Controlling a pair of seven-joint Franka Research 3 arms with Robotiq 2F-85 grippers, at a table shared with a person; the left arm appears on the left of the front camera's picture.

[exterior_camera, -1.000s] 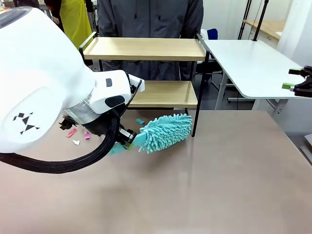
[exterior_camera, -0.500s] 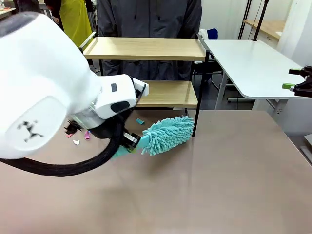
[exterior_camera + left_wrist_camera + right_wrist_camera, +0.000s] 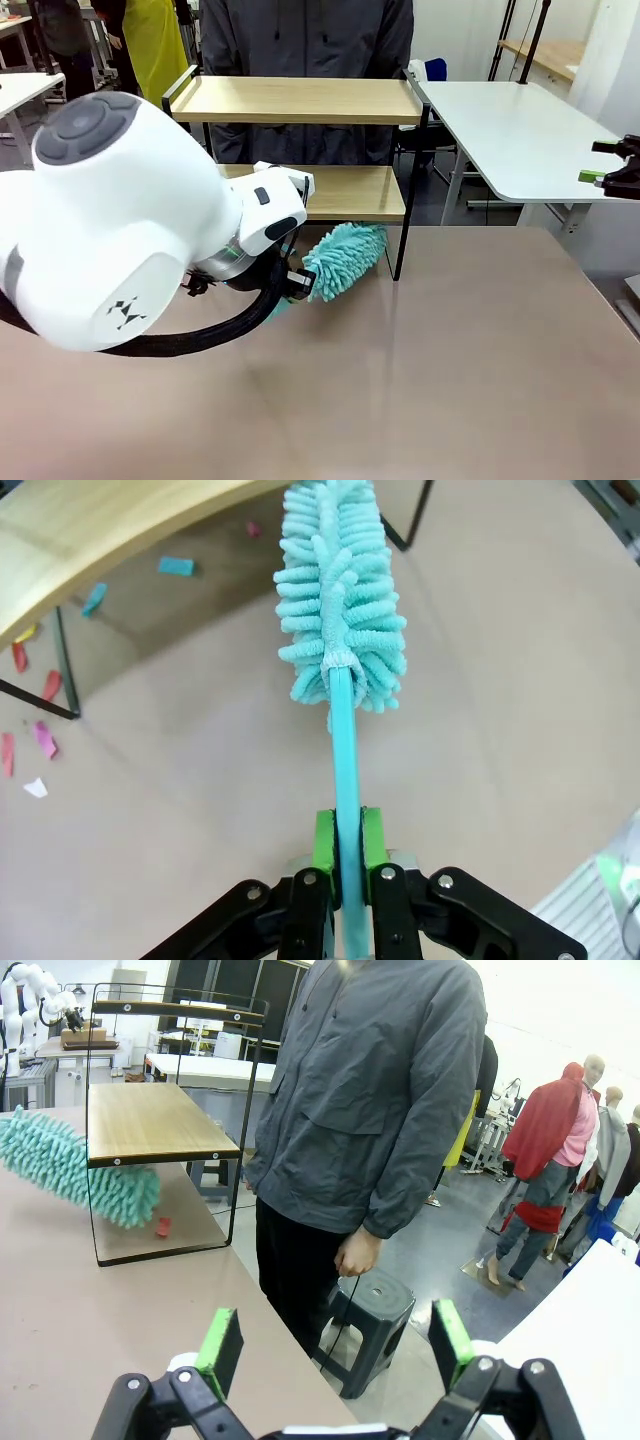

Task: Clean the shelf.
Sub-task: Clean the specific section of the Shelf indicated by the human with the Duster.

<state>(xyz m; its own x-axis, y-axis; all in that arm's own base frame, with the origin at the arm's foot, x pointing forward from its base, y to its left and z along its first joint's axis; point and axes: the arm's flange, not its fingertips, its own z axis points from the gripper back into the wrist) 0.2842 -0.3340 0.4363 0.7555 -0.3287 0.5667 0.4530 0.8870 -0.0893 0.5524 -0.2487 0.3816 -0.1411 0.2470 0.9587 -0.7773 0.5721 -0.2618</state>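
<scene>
Duster [image 3: 345, 258] slid under shelf [image 3: 300, 100]; scraps [image 3: 178, 566] on tabletop [image 3: 450, 350].

We count one teal duster [image 3: 340, 590], its handle pinched between the two left fingers [image 3: 323, 842] and its head straight ahead of them. One shelf [image 3: 300, 100] carries two wooden boards. Nine paper scraps [image 3: 43, 738] dot the surface [image 3: 480, 730] to the left of those fingers: two teal, five pink or red, one white, one yellowish. Beyond the two right fingers [image 3: 222, 1345], spread wide, stand one person [image 3: 380, 1090] in grey and one stool [image 3: 375, 1310].
</scene>
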